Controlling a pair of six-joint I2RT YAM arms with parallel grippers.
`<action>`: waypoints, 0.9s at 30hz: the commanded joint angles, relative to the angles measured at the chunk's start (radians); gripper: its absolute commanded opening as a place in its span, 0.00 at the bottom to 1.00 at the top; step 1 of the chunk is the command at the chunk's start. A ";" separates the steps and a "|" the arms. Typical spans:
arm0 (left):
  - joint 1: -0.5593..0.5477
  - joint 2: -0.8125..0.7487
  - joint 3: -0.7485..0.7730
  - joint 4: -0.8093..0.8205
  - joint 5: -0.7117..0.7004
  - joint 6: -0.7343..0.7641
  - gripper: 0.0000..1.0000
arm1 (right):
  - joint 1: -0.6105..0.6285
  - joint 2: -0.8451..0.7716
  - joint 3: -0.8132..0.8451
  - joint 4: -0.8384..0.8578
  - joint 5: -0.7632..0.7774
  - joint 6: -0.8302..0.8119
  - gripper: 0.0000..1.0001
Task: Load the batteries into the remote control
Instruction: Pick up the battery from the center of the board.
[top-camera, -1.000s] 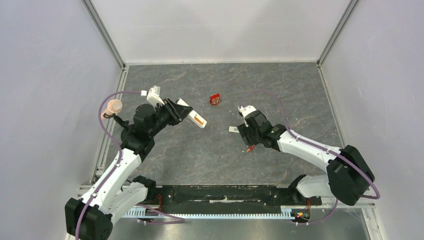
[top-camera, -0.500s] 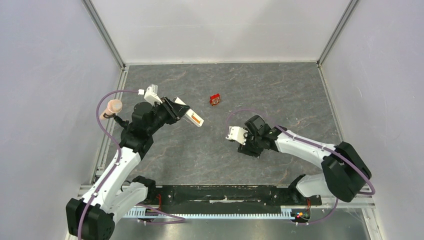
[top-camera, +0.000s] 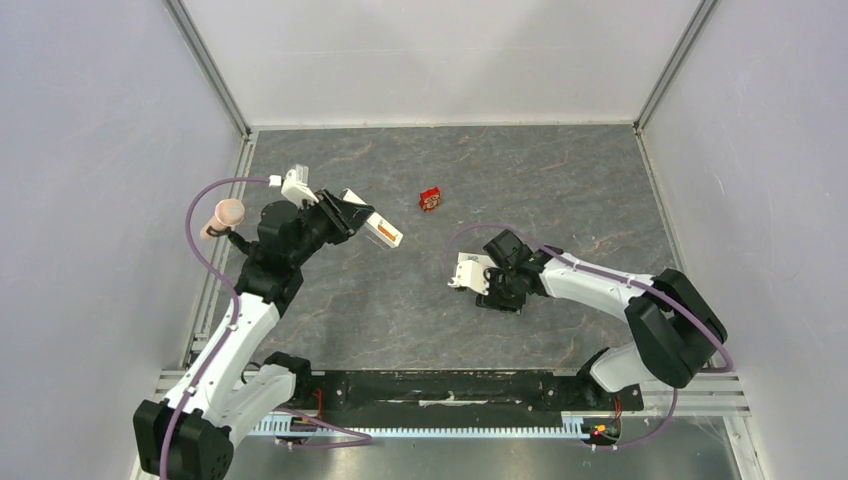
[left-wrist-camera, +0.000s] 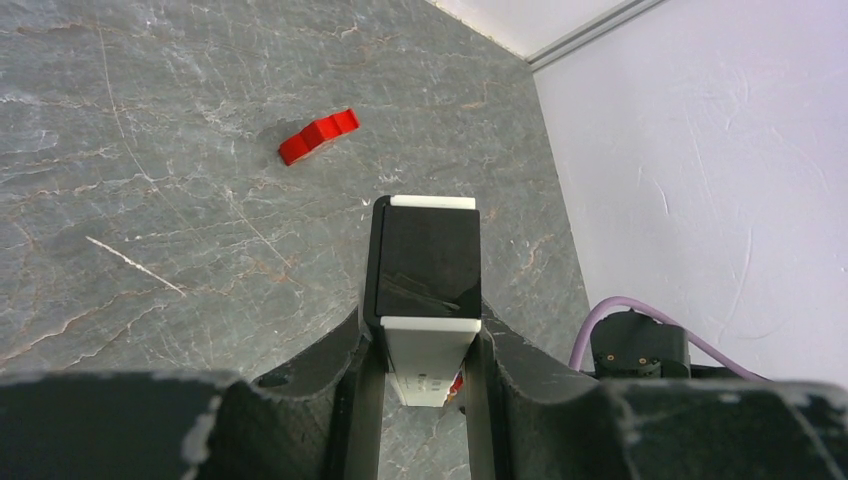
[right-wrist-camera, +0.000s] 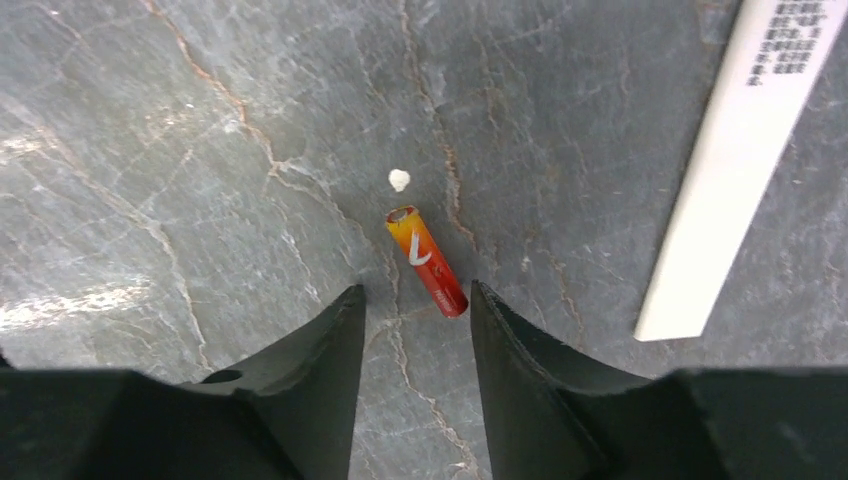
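My left gripper (top-camera: 356, 220) is shut on the remote control (top-camera: 378, 229), a white bar held above the table's left side. In the left wrist view the remote control (left-wrist-camera: 425, 290) shows its dark end pointing away, clamped in the left gripper (left-wrist-camera: 425, 335). An orange-red battery (left-wrist-camera: 455, 384) shows in its upward face. My right gripper (right-wrist-camera: 417, 290) is open, pointing down at the table. A second orange-red battery (right-wrist-camera: 427, 260) lies flat there, its near end between the fingertips. In the top view the right gripper (top-camera: 496, 296) hides this battery.
A thin white cover strip (right-wrist-camera: 735, 160) with printed text lies to the right of the battery. A small red box (top-camera: 430, 199) sits at mid-table towards the back, and it also shows in the left wrist view (left-wrist-camera: 318, 136). Walls enclose the table.
My right gripper swung round and moved down and nearer, coming over the battery on the table. My left gripper shifted the remote slightly left and back.
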 joint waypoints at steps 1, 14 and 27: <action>0.014 -0.001 0.054 0.026 0.036 0.041 0.02 | -0.016 0.066 0.009 0.084 0.003 -0.044 0.41; 0.033 0.009 0.062 0.026 0.053 0.043 0.02 | -0.030 0.074 0.030 0.158 -0.036 0.039 0.40; 0.038 0.026 0.061 0.026 0.056 0.034 0.02 | -0.030 0.131 0.034 0.214 -0.092 0.140 0.32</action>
